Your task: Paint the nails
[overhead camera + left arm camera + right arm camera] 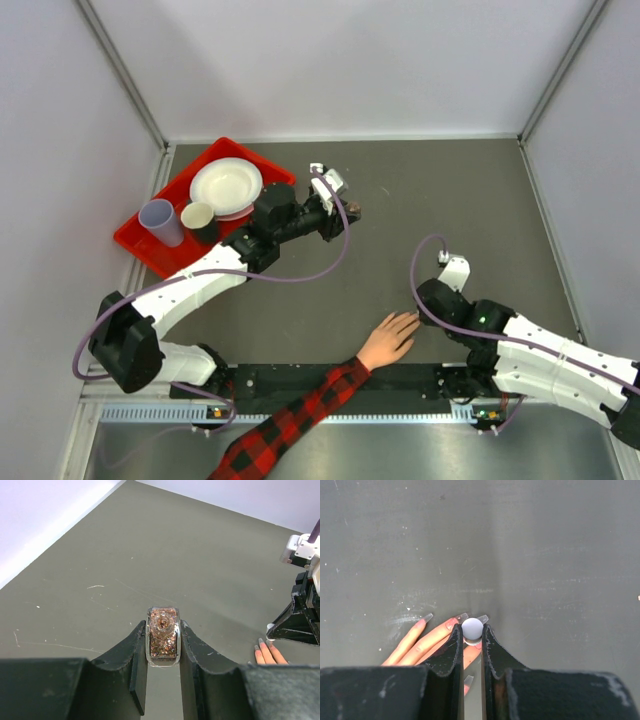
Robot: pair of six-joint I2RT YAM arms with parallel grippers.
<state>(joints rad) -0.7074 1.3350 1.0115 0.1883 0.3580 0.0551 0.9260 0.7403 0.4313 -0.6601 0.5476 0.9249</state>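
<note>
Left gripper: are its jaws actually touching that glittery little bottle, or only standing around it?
Touching. The left wrist view shows the left gripper shut on the glittery bottle, with both jaws pressed flat against its sides and no gap on either side.

red tray [132,242]: far-left on grey table [450,200] | holds: white plates [226,185], lavender cup [160,221], cream cup [197,214]

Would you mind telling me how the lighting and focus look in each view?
Top external: even light, only faint shadows. Left wrist: the glitter bottle is sharp, the foreground dark. Right wrist: a pale sheen streaks the table; the nails look slightly soft.
</note>
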